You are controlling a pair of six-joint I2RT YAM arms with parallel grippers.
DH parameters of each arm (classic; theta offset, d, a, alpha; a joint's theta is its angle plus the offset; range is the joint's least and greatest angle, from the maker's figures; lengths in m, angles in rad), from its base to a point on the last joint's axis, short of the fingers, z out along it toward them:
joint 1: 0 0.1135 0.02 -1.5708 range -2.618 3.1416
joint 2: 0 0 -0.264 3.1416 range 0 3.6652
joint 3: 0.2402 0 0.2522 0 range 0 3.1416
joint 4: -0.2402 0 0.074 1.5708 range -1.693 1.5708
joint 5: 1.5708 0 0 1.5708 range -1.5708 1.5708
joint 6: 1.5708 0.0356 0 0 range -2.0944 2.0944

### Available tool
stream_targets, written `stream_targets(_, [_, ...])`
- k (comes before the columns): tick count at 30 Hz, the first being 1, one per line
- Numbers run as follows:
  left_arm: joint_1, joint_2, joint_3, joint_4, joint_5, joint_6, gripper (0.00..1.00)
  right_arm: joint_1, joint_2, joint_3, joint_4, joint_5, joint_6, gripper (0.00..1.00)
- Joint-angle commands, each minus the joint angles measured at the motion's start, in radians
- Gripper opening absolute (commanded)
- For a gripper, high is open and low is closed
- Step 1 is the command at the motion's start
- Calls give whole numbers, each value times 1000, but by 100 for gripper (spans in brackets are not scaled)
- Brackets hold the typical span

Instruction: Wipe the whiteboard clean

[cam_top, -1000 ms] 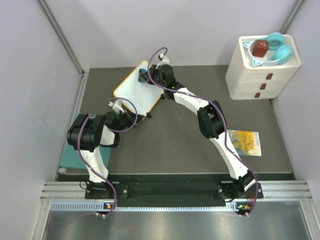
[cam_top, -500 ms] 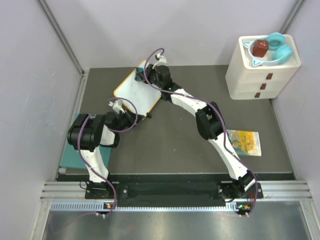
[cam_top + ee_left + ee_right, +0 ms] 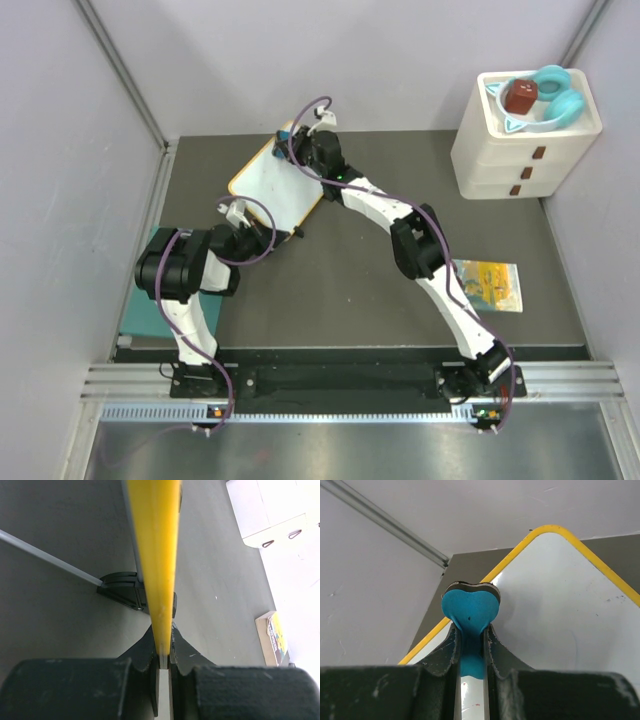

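The whiteboard (image 3: 272, 186) with its orange-yellow rim stands tilted at the back left of the dark mat. My left gripper (image 3: 247, 232) is shut on its near edge; in the left wrist view the yellow rim (image 3: 155, 555) runs up from between the jaws. My right gripper (image 3: 294, 143) is shut on a blue heart-shaped eraser (image 3: 470, 611), pressed against the white surface (image 3: 560, 615) near the board's far corner. A few tiny red specks show low on the board. No handwriting is visible.
A white drawer unit (image 3: 525, 140) at the back right holds a red object and a teal item on top. A colourful picture booklet (image 3: 488, 284) lies right of the right arm. A teal mat (image 3: 150, 310) lies at the left edge. Walls close in left and back.
My right gripper with the eraser has moved up the board toward its far corner. The left gripper and board have stayed put.
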Motion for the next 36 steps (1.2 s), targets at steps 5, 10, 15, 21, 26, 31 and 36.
stream_targets(5, [-42,23,-35,-93,162,24,0,-7,13,-13,5,-6,-15,0])
stream_targets(10, [-42,21,-37,-91,161,23,0,-11,-26,-122,27,-23,-34,0])
stream_targets(15, [-42,24,-34,-93,162,23,0,-15,-63,-216,56,-67,-46,0])
stream_targets(21, [-42,27,-32,-93,162,24,0,-11,-95,-291,74,-156,-40,0])
stream_targets(26, [-44,26,-31,-97,161,26,0,5,-138,-375,107,-202,-48,0])
stream_targets(31, [-47,24,-28,-102,159,28,0,12,-176,-400,130,-146,-66,0])
stream_targets(36, [-48,23,-29,-107,156,32,0,9,-115,-190,41,-115,-89,0])
